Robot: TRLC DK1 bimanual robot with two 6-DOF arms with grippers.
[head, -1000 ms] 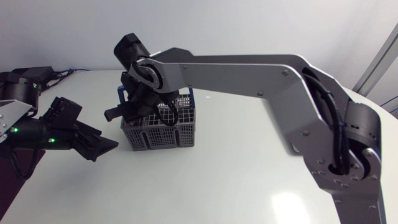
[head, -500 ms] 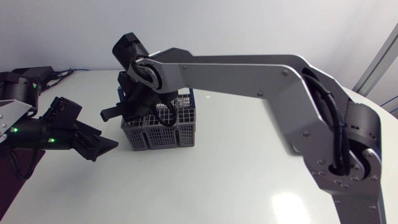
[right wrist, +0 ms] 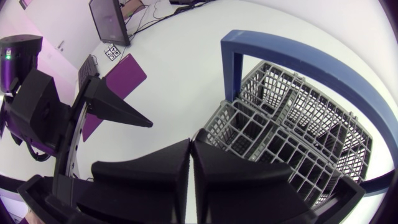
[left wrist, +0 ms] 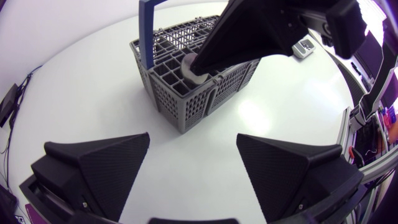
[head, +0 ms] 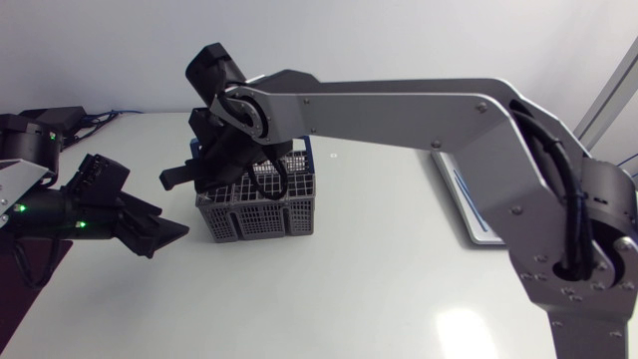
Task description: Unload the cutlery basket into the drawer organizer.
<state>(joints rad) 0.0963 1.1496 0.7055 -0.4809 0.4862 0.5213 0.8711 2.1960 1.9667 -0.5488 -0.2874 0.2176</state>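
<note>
— Moved since the last count?
— Right arm: forearm rose a little. Right pincer (head: 171, 181) lifted slightly and hung over the basket (head: 261, 215), fingers pressed nearly together.
— Basket location?
— Grey, with a blue handle, it stood upright on the white bench (head: 379, 279), left of centre.
— Left pincer (head: 164, 232)?
— Spread wide and held low, near the basket but apart from it.

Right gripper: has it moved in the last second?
Yes, slightly. In the head view the right gripper has risen a little relative to the cutlery basket, which sits where it was.
</note>
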